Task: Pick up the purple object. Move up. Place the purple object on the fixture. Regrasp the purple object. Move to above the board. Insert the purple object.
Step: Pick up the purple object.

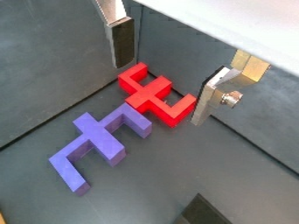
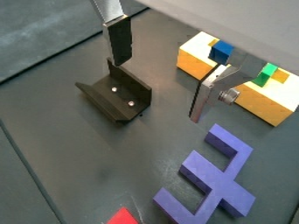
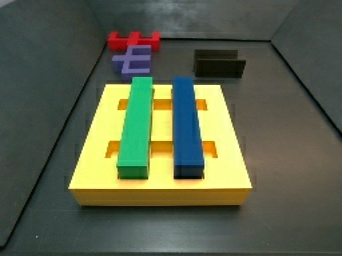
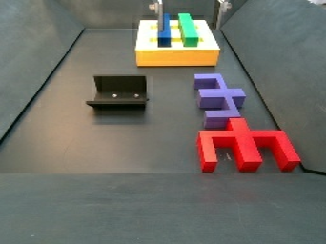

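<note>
The purple object (image 1: 100, 140) (image 2: 211, 179) lies flat on the dark floor, E-shaped, right beside the red block. In both side views it sits between the red block and the board (image 3: 131, 64) (image 4: 216, 95). My gripper (image 1: 160, 92) (image 2: 159, 90) hangs high above the floor, open, with nothing between its silver fingers (image 1: 119, 39). The fixture (image 2: 114, 98) (image 3: 219, 64) (image 4: 117, 92) stands apart from the purple object with nothing in it. The board (image 3: 94, 150) (image 4: 178, 55) (image 2: 193, 57) is a thick yellow slab carrying a green bar (image 3: 136, 125) and a blue bar (image 3: 187, 125).
A red block (image 1: 152, 94) (image 3: 134, 41) (image 4: 245, 148) of similar shape lies touching or nearly touching the purple one. Grey walls enclose the floor on all sides.
</note>
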